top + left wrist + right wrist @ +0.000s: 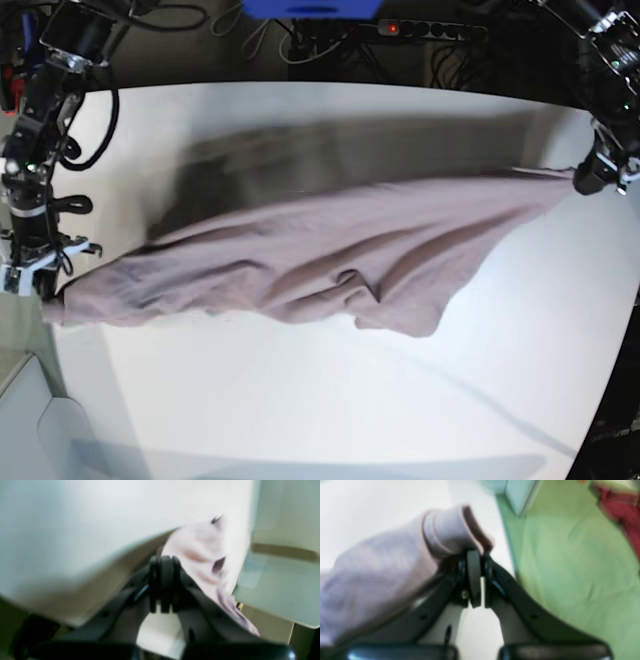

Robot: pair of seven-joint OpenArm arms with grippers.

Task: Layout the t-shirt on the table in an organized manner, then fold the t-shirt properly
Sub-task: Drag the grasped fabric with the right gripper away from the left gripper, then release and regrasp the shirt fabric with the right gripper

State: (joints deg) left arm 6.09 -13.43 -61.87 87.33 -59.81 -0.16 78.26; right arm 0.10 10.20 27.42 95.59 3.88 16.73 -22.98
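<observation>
Mauve t-shirt [330, 260] stretched taut above the white surface [300, 400] between left tool [163, 562], clamped on one far end, and right tool [476, 557], pinched on the opposite hem, presumably for spreading flat before folding.

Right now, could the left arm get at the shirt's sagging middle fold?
Probably not: the left gripper is shut on the t-shirt at the table's edge, stretching it against the right gripper.
</observation>
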